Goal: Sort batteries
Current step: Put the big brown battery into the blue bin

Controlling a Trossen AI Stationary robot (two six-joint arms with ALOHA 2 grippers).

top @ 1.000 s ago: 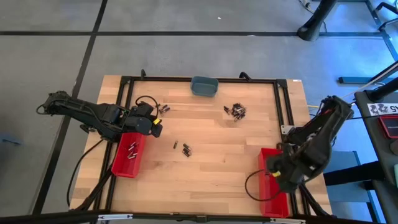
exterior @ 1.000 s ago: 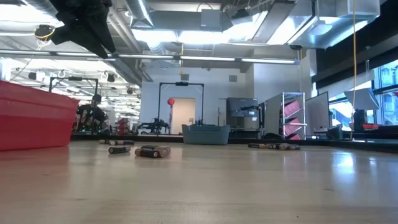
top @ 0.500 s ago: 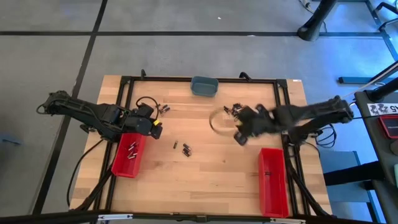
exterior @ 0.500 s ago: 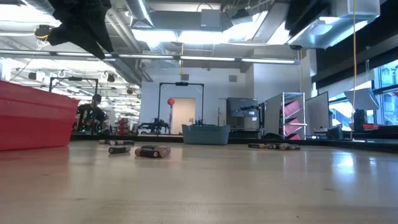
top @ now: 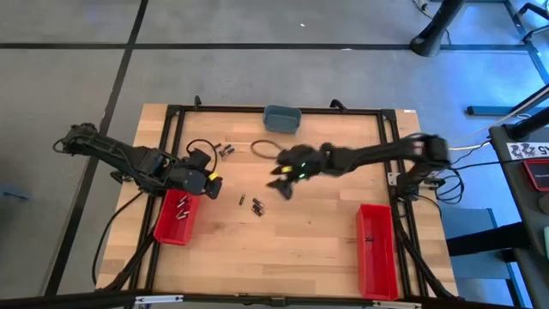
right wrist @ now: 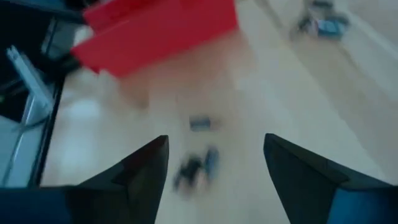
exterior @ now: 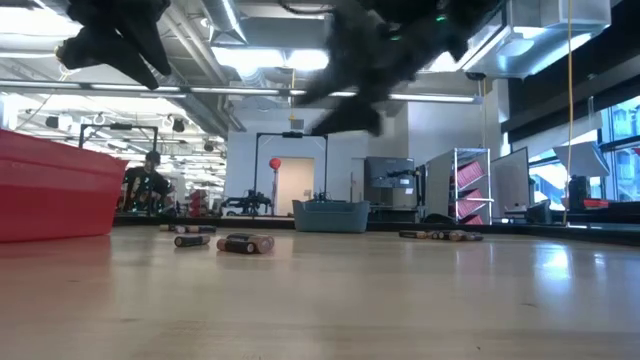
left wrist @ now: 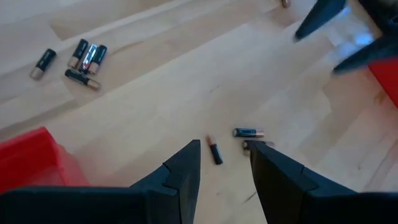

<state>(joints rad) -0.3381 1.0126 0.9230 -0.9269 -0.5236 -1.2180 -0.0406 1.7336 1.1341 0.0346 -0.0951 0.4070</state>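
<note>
1. High view: the right pincer (top: pixel 283 178) reaches across the middle of the tabletop (top: pixel 326 232), hovering near the small cluster of batteries (top: pixel 255 205); its own camera shows the jaws spread wide with nothing between them and those batteries lying just ahead.
2. The left pincer (top: pixel 212 183) hangs at the far end of the left bin (top: pixel 176 215), jaws partly apart and empty in its wrist view, the same three batteries on the bare wood below.
3. More batteries lie near the tabletop's far-left side (top: pixel 226 151); a few already rest inside the left bin, and the right bin (top: pixel 377 249) sits well apart from the right pincer.
4. The step appears to be the approach for a pick: next, the right pincer likely needs to drop over one battery, line its jaws across it and close.
5. A second earlier, the right arm was folded back over the right bin; half a second ago it was mid-swing by the far pile of batteries. The left arm has barely shifted.
</note>
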